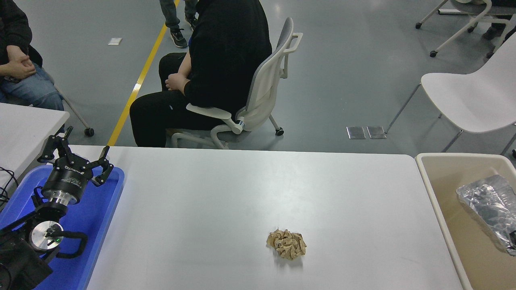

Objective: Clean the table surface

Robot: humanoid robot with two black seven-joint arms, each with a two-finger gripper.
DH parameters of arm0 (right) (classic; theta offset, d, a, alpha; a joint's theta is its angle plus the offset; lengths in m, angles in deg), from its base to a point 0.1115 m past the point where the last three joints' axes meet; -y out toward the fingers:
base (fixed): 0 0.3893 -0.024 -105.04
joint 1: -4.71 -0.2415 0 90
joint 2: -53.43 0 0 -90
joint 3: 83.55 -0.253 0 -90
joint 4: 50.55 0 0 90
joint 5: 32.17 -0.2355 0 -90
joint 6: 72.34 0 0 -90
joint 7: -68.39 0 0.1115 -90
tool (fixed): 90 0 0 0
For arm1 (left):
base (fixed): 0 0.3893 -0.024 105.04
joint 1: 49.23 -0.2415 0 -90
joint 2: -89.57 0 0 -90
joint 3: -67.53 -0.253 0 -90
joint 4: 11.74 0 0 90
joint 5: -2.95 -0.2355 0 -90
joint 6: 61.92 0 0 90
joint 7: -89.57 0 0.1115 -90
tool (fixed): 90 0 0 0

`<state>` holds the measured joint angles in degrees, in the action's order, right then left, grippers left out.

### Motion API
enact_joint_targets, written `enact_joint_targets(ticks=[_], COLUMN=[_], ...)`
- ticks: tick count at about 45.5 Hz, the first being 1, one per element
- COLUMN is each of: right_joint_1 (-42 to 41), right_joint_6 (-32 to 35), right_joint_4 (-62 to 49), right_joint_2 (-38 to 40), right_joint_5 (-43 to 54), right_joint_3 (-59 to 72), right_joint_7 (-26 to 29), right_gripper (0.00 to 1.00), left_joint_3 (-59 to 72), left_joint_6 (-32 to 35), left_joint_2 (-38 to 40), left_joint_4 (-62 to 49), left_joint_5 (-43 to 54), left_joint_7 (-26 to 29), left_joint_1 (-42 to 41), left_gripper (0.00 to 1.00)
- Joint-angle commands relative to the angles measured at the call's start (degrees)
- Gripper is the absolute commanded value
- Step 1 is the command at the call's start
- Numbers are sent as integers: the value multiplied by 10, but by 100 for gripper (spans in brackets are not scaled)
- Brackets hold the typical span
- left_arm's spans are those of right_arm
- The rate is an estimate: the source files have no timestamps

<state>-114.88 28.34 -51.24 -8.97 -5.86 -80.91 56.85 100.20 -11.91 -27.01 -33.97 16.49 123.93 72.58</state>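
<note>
Head view | left tool (76,155) wide | crumpled tan paper wad (286,243) on glossy table surface (225,193)

You had two white tables, one with one crumpled brown paper ball (286,243) on it, one blue tray (94,217), one beige bin (451,189) with one silver foil bag (489,205) held over it, and one robot gripper (76,155) in view.

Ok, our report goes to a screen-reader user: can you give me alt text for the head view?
A crumpled tan paper ball lies alone on the white table surface. A beige bin at the table's right end has a silver foil bag held over it. The left gripper rests open over a blue tray at lower left; people sit beyond the table.
</note>
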Motion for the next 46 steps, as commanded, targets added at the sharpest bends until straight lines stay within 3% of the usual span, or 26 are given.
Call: enact_joint_targets(ticks=[1, 12, 15, 19, 21, 27, 31, 46], right_joint_1=[7, 7, 7, 7, 5, 2, -4, -76], right_joint_6=[-6, -21, -32, -51, -63, -83, -83, -82], right_joint_4=[0, 0, 0, 0, 1, 1, 1, 7], right_joint_2=[-7, -7, -7, -4, -4, -3, 2, 40], right_joint_5=[0, 0, 0, 0, 0, -1, -1, -2], right_joint_3=[0, -4, -4, -5, -7, -9, -10, -79], right_joint_7=[0, 0, -1, -1, -1, -1, 0, -5], right_gripper=[0, 1, 17, 51, 64, 80, 98, 99], left_joint_3=[0, 0, 0, 0, 0, 0, 0, 0], left_joint_6=[0, 0, 0, 0, 0, 0, 0, 0], left_joint_2=[0, 0, 0, 0, 0, 0, 0, 0], left_joint_4=[0, 0, 0, 0, 0, 0, 0, 0], left_joint_5=[0, 0, 0, 0, 0, 0, 0, 0], left_joint_7=[0, 0, 0, 0, 0, 0, 0, 0], left_joint_1=[0, 0, 0, 0, 0, 0, 0, 0], left_gripper=[100, 100, 100, 100, 100, 100, 100, 100])
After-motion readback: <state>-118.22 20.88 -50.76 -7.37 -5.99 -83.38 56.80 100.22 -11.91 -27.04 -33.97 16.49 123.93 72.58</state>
